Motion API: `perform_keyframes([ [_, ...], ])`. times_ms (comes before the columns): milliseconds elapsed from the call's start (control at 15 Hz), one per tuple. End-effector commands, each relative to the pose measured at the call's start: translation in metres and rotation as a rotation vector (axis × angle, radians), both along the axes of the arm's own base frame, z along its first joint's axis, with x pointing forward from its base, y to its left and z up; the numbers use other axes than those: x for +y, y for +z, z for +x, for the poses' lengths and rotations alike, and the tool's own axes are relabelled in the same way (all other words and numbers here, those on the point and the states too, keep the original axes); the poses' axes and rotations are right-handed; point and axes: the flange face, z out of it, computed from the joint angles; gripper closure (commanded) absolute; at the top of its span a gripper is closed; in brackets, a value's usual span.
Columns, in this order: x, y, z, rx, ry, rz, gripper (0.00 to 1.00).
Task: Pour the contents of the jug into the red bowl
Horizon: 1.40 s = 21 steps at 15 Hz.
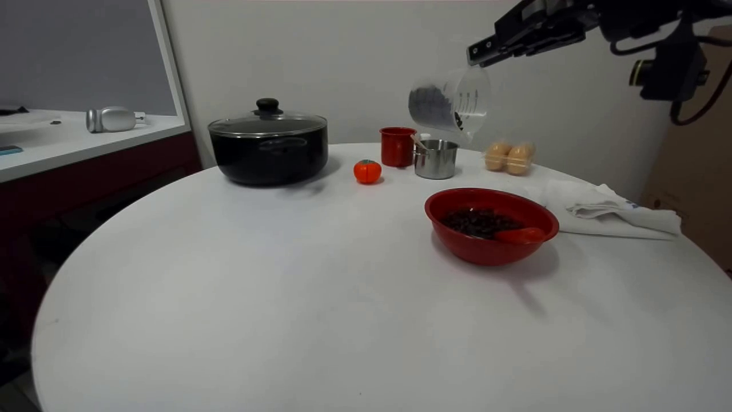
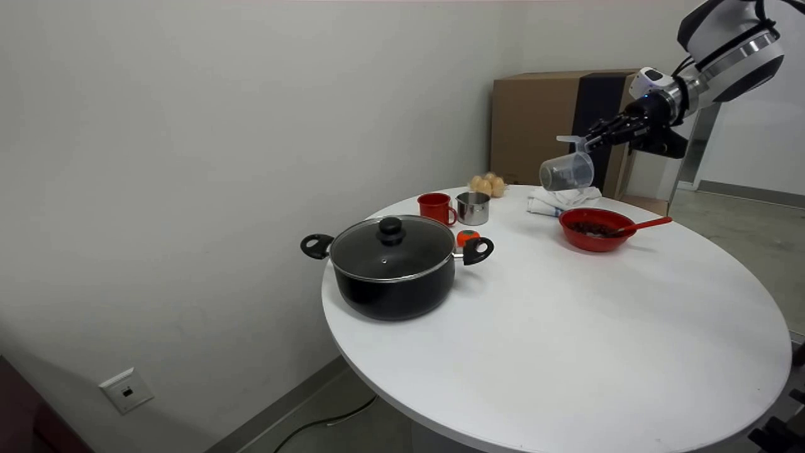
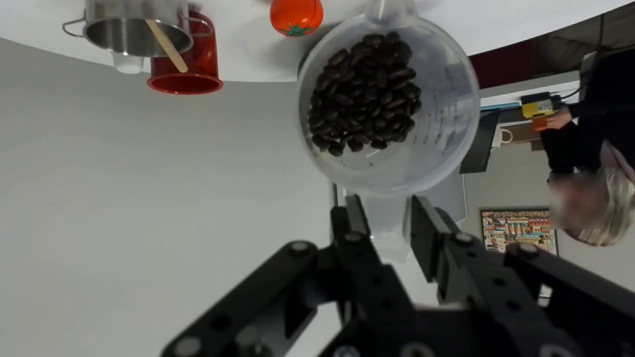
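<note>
The clear jug (image 1: 449, 103) hangs in the air, tipped over on its side, its mouth turned toward the arm and slightly down. My gripper (image 3: 384, 218) is shut on its handle, which shows between the two fingers in the wrist view. Dark bean-like contents (image 3: 367, 94) lie heaped inside the jug; in an exterior view a few sit near its lower lip. Lower down, the red bowl (image 1: 486, 252) stands on the table, with dark bits and a red spoon (image 2: 651, 223) in it. In an exterior view, the jug (image 2: 566, 171) appears above and slightly left of the bowl.
A black lidded pot (image 2: 393, 289) stands on the round white table (image 1: 257, 297). Near the wall are a tomato (image 1: 367, 171), a red cup (image 1: 396, 147), a metal cup (image 1: 436, 160) and packed eggs (image 1: 509, 158). A white cloth (image 1: 612, 212) lies behind the bowl.
</note>
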Motion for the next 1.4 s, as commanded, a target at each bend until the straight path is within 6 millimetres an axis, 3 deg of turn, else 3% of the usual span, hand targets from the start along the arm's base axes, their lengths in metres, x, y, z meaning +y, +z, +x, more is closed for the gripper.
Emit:
perform_keyframes([
  [0, -0.005, 0.002, 0.004, -0.031, -0.009, 0.074, 0.93],
  [600, -0.02, -0.004, -0.002, -0.058, -0.089, 0.187, 0.93],
  [1333, -0.003, -0.017, 0.005, -0.005, -0.06, 0.323, 0.93],
])
